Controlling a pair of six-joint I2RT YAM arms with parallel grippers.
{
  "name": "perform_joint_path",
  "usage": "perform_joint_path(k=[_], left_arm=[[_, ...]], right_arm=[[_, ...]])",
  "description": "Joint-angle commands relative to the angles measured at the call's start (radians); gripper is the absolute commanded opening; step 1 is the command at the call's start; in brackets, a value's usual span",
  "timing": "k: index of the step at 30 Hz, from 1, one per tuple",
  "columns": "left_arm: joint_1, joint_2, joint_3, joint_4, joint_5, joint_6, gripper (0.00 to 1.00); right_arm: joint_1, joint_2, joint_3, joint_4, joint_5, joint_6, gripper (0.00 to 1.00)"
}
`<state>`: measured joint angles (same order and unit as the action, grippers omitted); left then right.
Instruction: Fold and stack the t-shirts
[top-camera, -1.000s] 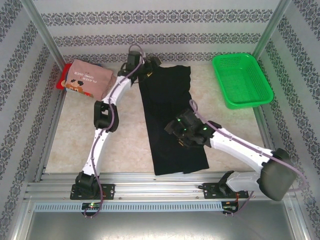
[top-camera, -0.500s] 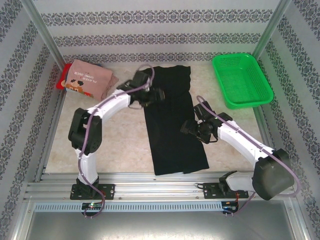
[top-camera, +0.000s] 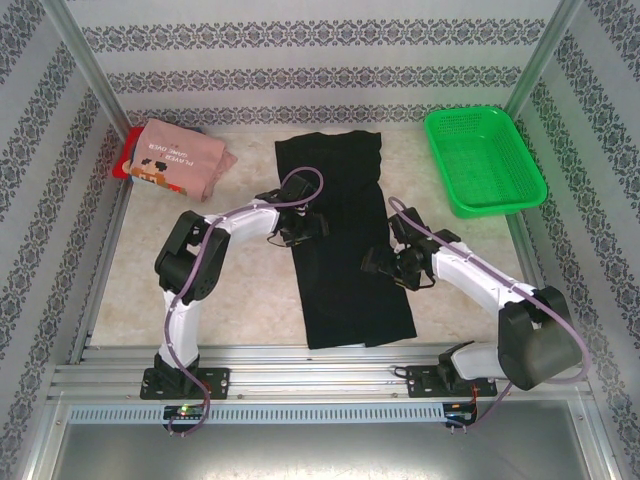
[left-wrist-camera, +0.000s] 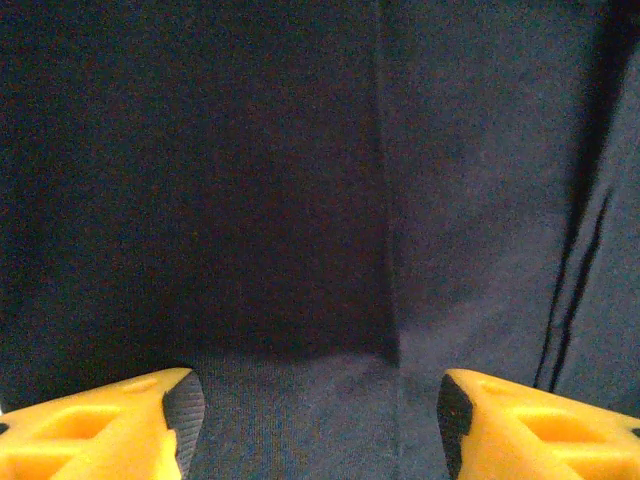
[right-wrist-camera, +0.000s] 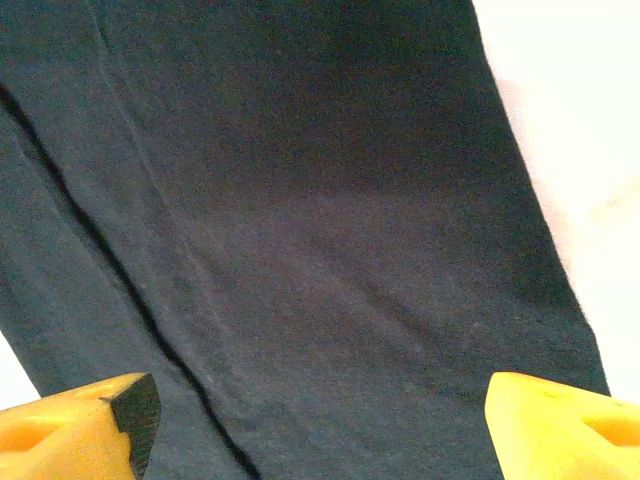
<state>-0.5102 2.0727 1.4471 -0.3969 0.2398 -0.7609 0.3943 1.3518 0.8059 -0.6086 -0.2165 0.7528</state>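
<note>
Mostly hidden red t-shirt (top-camera: 120, 165), beneath folded pink t-shirt (top-camera: 180, 160)

One black t-shirt (top-camera: 350, 300), one pink t-shirt (top-camera: 180, 160), one red t-shirt (top-camera: 122, 161), so three total. One green basket (top-camera: 484, 160). Two arms: left arm (top-camera: 235, 218), right arm (top-camera: 480, 283).

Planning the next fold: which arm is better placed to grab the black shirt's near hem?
Right, probably: the right gripper hangs open over the black shirt nearer that hem; the left gripper sits farther up.
</note>
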Motion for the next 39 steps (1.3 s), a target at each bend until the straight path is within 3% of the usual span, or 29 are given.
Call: perform_joint_path(k=[1,5,9,16,28,33,39], left_arm=[[0.054,0.08,0.02,-0.055,-0.086,0.055,0.66],[0.091,0.144,0.117,-0.08,-0.083,0.117,0.67],[0.094,0.157,0.165,-0.044,0.027,0.126,0.68],[0.083,-0.176,-0.151,0.118,0.107,0.005,0.79],[0.035,-0.768,-0.697,-0.055,0.189,-0.186,0.78],[-0.052,-0.863,-0.789,-0.123,0.212,-0.24,0.71],[-0.18,-0.853,-0.847,-0.118,0.229,-0.323,0.61]], right_arm=[[-0.006,0.005,-0.031,0.041,-0.031,0.012,0.85],[-0.006,0.01,-0.05,0.068,-0.042,0.023,0.85],[-0.005,0.027,-0.047,0.064,-0.05,0.017,0.86],[0.022,-0.094,-0.084,0.004,-0.08,0.054,0.85],[0.169,-0.283,-0.251,-0.018,-0.181,0.2,0.82],[0.179,-0.247,-0.257,-0.046,-0.189,0.175,0.76],[0.195,-0.236,-0.277,-0.036,-0.195,0.173,0.7]])
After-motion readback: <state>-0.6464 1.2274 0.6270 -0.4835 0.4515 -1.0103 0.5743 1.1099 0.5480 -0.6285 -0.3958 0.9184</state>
